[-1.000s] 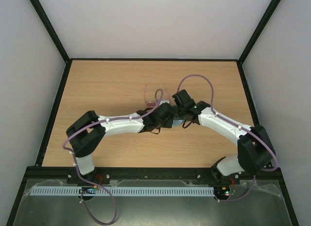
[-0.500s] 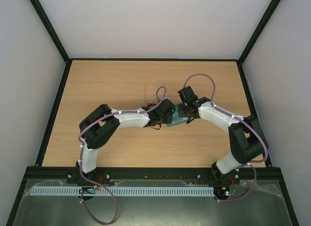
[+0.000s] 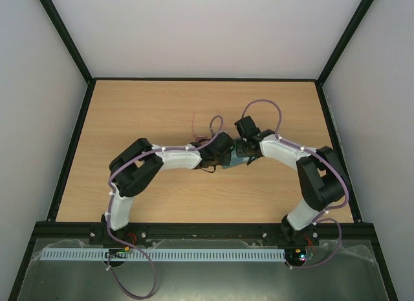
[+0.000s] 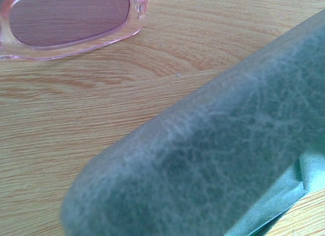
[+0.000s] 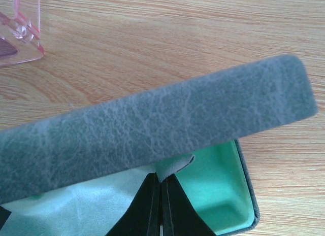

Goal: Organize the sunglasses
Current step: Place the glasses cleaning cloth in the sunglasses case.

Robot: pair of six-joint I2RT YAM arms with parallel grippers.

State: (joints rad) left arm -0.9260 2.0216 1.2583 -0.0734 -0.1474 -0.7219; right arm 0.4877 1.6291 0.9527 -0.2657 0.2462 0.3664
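The sunglasses [image 4: 71, 18] have a translucent pink frame and purplish lenses. They lie on the wood just beyond the case, and one corner shows in the right wrist view [image 5: 20, 38]. The blue-grey case [image 5: 152, 129] stands partly open, with green lining [image 5: 223, 190] and a light-blue cloth [image 5: 76, 205] inside. My right gripper [image 5: 161, 182] is shut on the lid's small tab and holds the lid up. My left gripper [image 3: 218, 153] is against the case's left end. Its fingers are hidden, and the case lid [image 4: 203, 165] fills its view.
Both arms meet over the middle of the wooden table [image 3: 142, 113]. A purple cable [image 3: 213, 123] loops over the sunglasses in the top view. Black frame rails [image 3: 71, 145] run along the table's edges.
The right arm's elbow has folded in towards the centre and its wrist has shifted slightly left. The left arm's elbow has drawn in to the right. Both wrists stay at the case.
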